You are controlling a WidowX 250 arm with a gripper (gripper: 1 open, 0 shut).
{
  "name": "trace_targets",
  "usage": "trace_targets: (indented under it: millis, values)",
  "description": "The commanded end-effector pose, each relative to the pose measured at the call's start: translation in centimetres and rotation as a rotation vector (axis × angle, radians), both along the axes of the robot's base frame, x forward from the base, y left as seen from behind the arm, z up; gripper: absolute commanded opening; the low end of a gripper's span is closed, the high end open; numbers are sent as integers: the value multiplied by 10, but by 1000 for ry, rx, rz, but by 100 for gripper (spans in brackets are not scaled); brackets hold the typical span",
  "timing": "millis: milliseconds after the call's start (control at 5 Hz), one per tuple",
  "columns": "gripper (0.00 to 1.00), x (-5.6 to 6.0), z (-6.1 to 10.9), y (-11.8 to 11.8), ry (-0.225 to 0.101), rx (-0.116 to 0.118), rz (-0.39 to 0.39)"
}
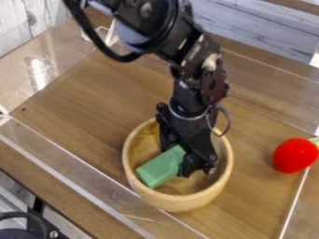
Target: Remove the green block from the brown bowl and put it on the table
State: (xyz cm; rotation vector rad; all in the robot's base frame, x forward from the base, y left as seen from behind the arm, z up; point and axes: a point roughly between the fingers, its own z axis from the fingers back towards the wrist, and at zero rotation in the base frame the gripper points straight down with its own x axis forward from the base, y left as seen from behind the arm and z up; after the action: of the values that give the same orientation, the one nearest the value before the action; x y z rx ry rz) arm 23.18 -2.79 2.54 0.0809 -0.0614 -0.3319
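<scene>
While your end effector (187, 161) grasps the green block (165, 168) inside the brown bowl (177, 194), lift straight up, clearing the rim beside it

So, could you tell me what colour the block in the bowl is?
Mint green block, clearest in the camera view.

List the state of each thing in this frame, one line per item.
green block: inside the bowl, lying tilted, not yet lifted out.
brown bowl: upright on the table, holding the block.
hand: pointing down into the bowl beside the block; whether it grips the block can't be told.
red round object: resting on the table, apart from the bowl.
table: bearing the bowl and red object.
</scene>
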Motion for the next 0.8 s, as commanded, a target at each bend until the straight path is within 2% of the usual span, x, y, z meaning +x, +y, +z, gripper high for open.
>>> trace_targets:
  millis: [0, 400, 600]
  values:
    - [0, -1, 10, 3, -46, -13, -3]
    - [0, 4, 17, 15, -37, -18, 52]
    - [0, 0, 22, 7, -28, -21, 27]
